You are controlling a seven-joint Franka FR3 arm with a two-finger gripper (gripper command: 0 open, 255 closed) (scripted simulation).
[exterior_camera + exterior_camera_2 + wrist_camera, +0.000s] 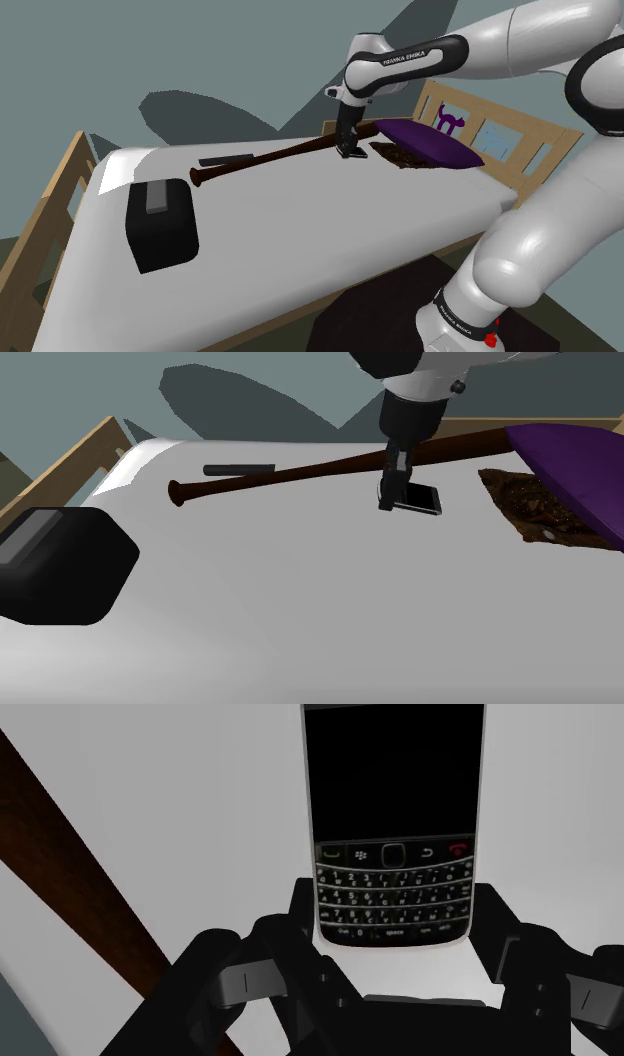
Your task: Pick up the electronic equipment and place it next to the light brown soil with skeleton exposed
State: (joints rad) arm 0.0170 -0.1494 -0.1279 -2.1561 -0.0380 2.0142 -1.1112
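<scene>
1. The gripper (398, 909) is down low over the bed (330, 230), and its two black fingers (300, 919) press on either side of the phone (393, 824) at the keyboard end, with no gap showing, so it looks like a firm hold
2. Step in hand, by my read: the grasp is made and the lift comes next; from the second exterior view I cannot tell whether the phone (420, 499) is clear of the mattress
3. The target is close: the brown patch of soil (535, 507) lies on the bed just off toward that view's right, so the next move calls for a small rise, a short carry and a drop on bare sheet beside it
4. Watch out: the purple pillow (580, 462) overlaps the soil's far edge, and the bat (300, 474) runs right behind the gripper
5. Out of the way: a dark flat bar (238, 469) beyond the bat and a black box (160, 222) well apart near the foot
</scene>
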